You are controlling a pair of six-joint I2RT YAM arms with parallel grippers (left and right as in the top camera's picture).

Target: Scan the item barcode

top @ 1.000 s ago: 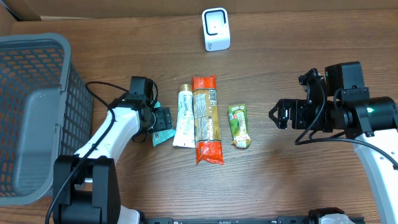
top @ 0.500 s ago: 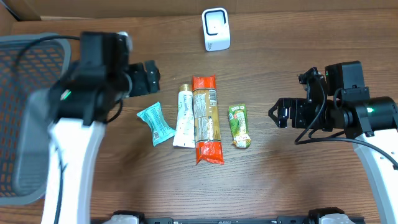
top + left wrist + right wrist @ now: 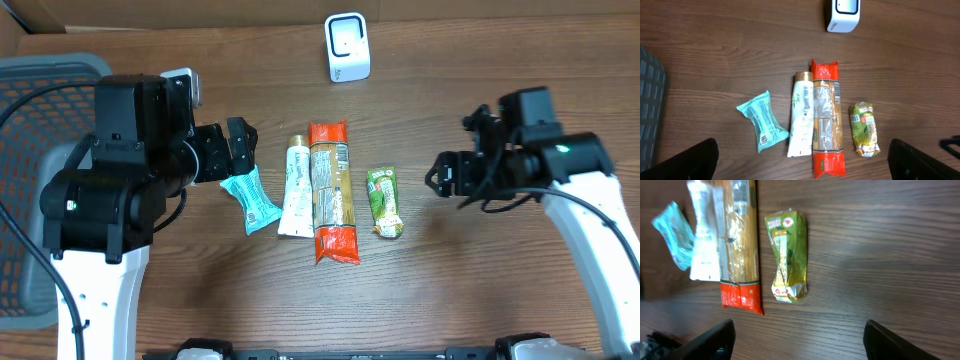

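We see four items lying side by side on the brown wooden surface [image 3: 450, 290]: a teal crinkled packet [image 3: 250, 200], a white tube with a gold cap [image 3: 295, 190], a long clear pasta packet with orange ends [image 3: 332, 195] and a small green pouch [image 3: 384, 202]. The white box-shaped scanner [image 3: 347, 47] stands beyond them. The left tool [image 3: 238, 150] hangs open and empty over the teal packet's far end. The right tool [image 3: 440, 178], also open and empty, sits right of the pouch. A grey plastic mesh basket [image 3: 40, 200] stands far left.

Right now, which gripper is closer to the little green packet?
The right gripper. It hangs just beside the green packet on the robot's right, not touching. The left gripper is across the row, by the teal packet.
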